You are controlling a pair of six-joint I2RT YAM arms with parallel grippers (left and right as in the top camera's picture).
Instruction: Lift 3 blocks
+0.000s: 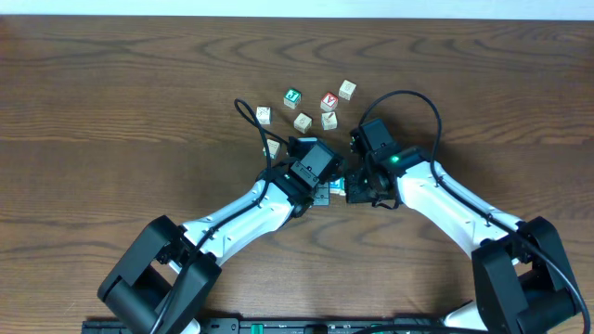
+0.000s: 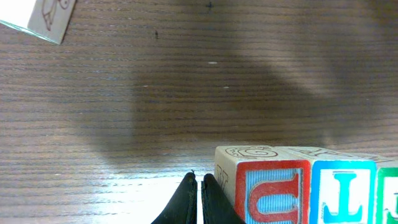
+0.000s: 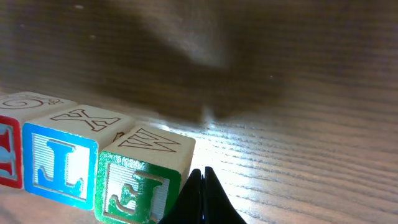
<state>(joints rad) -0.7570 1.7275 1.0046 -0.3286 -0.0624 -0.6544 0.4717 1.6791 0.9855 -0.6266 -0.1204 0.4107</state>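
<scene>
Dark wood-grain table [image 1: 93,111], three blocks [image 2: 342,186] in a row; pale strip [image 1: 297,7] beyond

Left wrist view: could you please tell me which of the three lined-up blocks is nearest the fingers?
The red block, at the row's end beside the fingers; the blue block is in the middle, the green block farthest.

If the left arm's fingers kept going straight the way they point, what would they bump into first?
Likely nothing but bare table. The left gripper's shut fingers sit just left of the red-faced block, so it stays beside their path. The pale cube lies off to the left. Depth is unclear.
</scene>
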